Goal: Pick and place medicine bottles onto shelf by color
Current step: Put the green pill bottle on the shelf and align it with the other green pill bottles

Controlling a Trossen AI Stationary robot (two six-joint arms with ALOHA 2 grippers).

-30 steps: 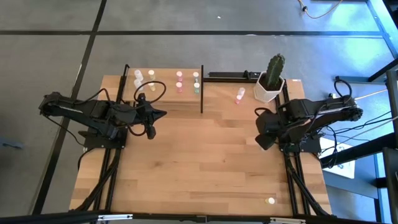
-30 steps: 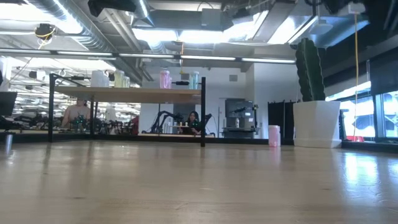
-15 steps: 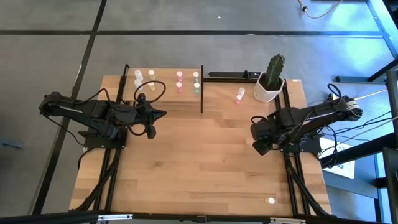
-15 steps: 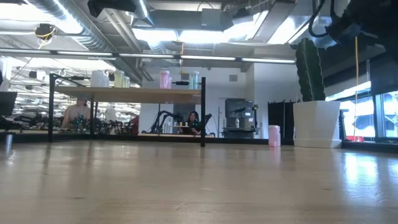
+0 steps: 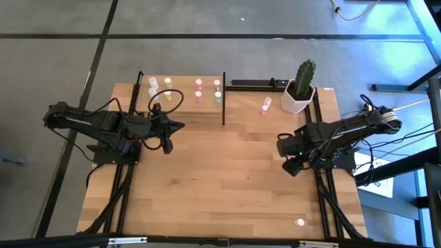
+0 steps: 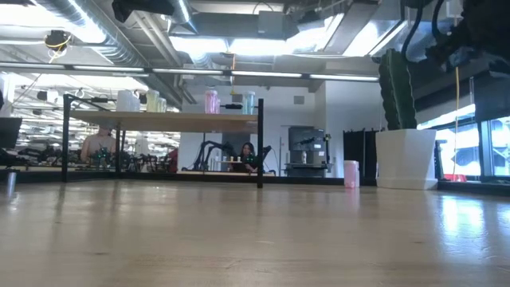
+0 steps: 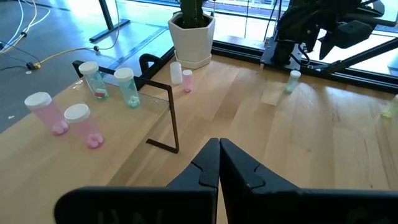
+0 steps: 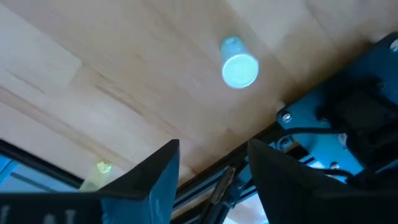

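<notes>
The shelf (image 5: 180,103) stands at the table's far left. On it stand white (image 5: 153,84), pale yellow (image 5: 167,83), pink (image 5: 198,85) and pale green (image 5: 217,85) medicine bottles. A pink bottle and a white one (image 5: 265,105) stand on the table by the cactus pot. My right gripper (image 8: 214,168) hangs open above a pale green bottle (image 8: 239,68) that stands upright on the table; this bottle also shows in the left wrist view (image 7: 291,81). My left gripper (image 7: 219,163) is shut and empty, in front of the shelf (image 5: 176,126).
A white pot with a green cactus (image 5: 298,96) stands at the far right. A small pale yellow bottle (image 5: 300,222) stands near the table's near right edge. Black frame rails (image 5: 255,84) run along the far edge. A person (image 6: 245,155) shows in the room behind.
My right arm has stretched out, and its gripper has shifted a little toward the table's near edge, over the pale green bottle. The gripper now covers that bottle in the high view.
</notes>
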